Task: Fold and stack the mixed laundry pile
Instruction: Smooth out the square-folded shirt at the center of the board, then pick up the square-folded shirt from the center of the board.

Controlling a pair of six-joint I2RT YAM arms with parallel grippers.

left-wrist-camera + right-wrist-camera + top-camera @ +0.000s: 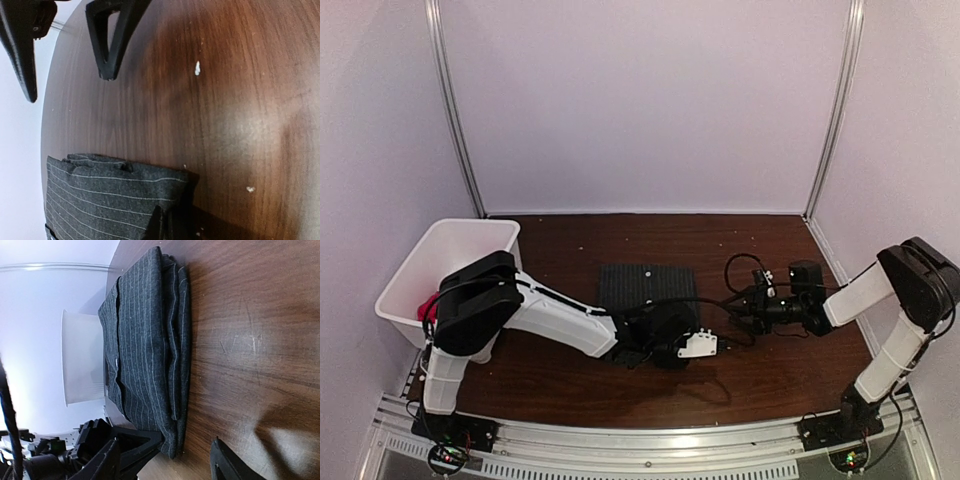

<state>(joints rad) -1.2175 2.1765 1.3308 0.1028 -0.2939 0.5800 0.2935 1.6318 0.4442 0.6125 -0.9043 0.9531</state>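
Charcoal with pale pinstripes: where does your shirt lie, and which way?

It lies mid-worktop, folded into a flat rectangle with its long axis running front to back. Soft layers stack up at the side towards your right arm, and one small white button shows on top.

And your grippers?

Your left gripper hangs over bare brown wood beside the shirt, black fingers together, pinching nothing. Your right gripper is spread, one finger just beside the shirt's corner. Your red T-shirt is bunched in the white plastic bin at the left edge.
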